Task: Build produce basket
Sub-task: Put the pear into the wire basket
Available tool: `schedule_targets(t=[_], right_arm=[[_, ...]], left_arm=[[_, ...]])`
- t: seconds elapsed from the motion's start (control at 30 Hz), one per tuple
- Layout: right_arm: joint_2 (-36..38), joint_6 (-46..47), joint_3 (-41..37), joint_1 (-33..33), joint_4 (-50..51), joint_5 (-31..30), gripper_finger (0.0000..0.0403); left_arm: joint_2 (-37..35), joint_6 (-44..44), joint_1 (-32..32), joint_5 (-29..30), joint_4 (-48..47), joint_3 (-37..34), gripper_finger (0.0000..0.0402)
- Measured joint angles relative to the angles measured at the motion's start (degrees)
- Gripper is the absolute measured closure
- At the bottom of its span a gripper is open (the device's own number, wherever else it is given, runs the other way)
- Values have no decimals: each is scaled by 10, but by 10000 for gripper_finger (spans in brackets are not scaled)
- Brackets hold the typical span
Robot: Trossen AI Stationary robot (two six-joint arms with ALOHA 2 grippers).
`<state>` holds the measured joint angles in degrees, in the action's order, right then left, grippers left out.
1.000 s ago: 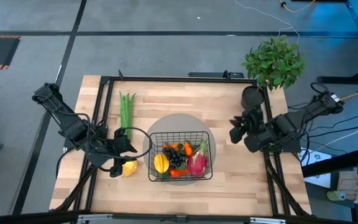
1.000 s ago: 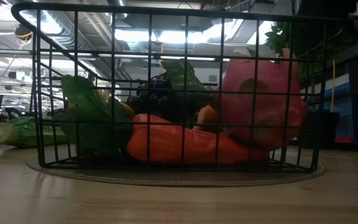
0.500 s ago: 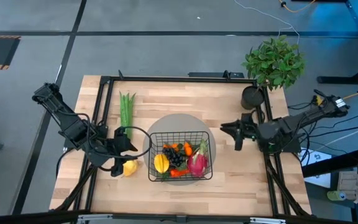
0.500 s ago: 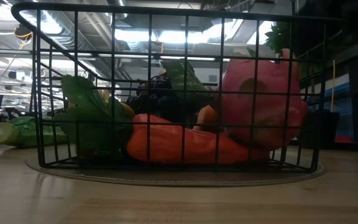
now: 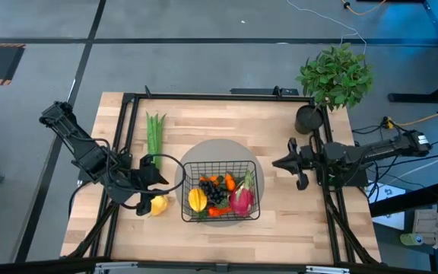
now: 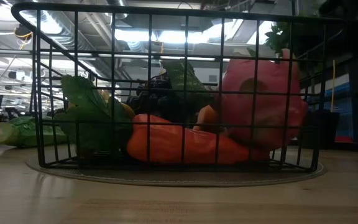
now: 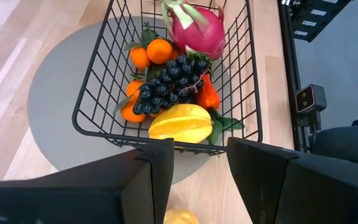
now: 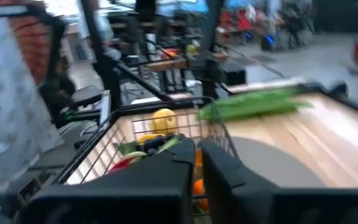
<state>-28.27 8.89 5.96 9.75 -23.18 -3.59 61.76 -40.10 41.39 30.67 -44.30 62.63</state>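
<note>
Near the front middle of the table, the basket (image 5: 220, 191) sits on a round grey mat (image 5: 204, 152), already pretty loaded. Inside it there's a pink dragon fruit (image 5: 241, 200) on the right side, a yellow star fruit (image 5: 197, 199) on the left side, dark grapes (image 5: 216, 194) in between, plus a couple of small oranges (image 7: 155, 52) and a red-orange pepper lying along the bottom. Looks packed from the low view, with the dragon fruit pressed up against the wire.

Still outside: a yellow fruit (image 5: 158, 205) on the wood just left of the basket, and the long green stalks (image 5: 154, 134) lying farther back on the left, well apart from everything else.

The left gripper (image 5: 149, 177) hangs just beside the basket's left edge, right over that loose yellow fruit, with its fingers (image 7: 157, 162) spread apart and nothing between them. The right gripper (image 5: 289, 163) is out to the right of the basket, near the black pot of the potted plant (image 5: 333, 76), pointing toward the basket. Its fingers (image 8: 188, 165) look nearly pressed together with only a thin gap, empty.
</note>
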Motion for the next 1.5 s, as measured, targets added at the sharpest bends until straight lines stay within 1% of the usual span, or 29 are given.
schedule_targets(t=[0.13,0.27,0.43,0.53,0.7,0.87,0.97,1.13,1.2,1.37,1.5], right_arm=[[29,-63,-15,0,-15,7,401],[55,-76,-29,0,-13,7,397],[90,-67,-56,0,-5,7,401],[103,-48,-56,0,20,7,400],[116,-46,-56,0,55,7,401],[121,-17,-56,0,115,7,401],[121,-16,-56,0,135,5,401],[121,-8,-56,0,159,-24,401],[121,0,-56,0,169,-27,402],[127,-2,-53,0,169,-24,402],[147,-30,-37,0,173,-23,402]], left_arm=[[0,0,0,0,0,0,263],[0,0,0,0,2,0,263],[0,0,0,0,3,0,263],[0,0,0,0,3,0,263],[0,0,0,0,3,0,263],[0,0,0,0,2,0,263],[0,5,0,0,2,0,263],[0,21,0,-1,2,0,263],[0,21,0,-2,2,0,263],[0,14,0,-24,2,0,263],[0,13,0,-35,2,0,263]])
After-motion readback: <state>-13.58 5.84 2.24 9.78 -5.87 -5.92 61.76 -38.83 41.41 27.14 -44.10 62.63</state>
